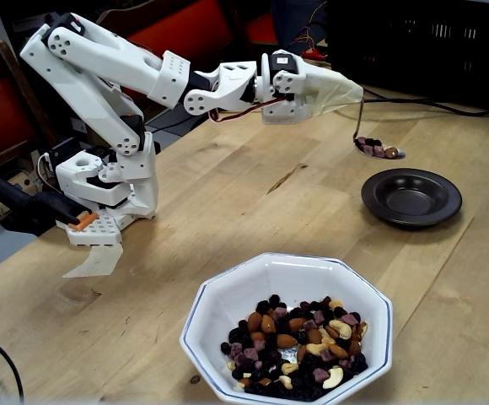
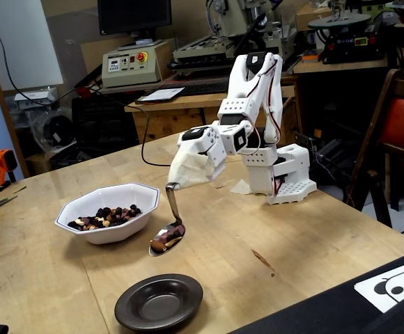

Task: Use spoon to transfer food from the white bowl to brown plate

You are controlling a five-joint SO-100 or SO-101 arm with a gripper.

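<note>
The spoon (image 1: 358,126) hangs from my gripper (image 1: 335,91), whose fingers are hidden under beige wrapping and shut on the handle. Its bowl carries a small load of food (image 1: 379,151) and hovers just beyond the far left rim of the brown plate (image 1: 411,196). In the other fixed view the spoon (image 2: 173,205) hangs from the gripper (image 2: 188,167), holding food (image 2: 164,238) above the table, between the white bowl (image 2: 111,233) and the brown plate (image 2: 159,300). The white bowl (image 1: 219,291) holds a heap of food (image 1: 299,350). The plate looks empty.
The arm's white base (image 1: 101,194) is clamped at the table's left side. A black crate (image 1: 430,42) and cables (image 1: 447,105) lie behind the plate. Red chairs stand beyond the table. A panda sheet (image 2: 397,282) lies on a dark board at the table's corner.
</note>
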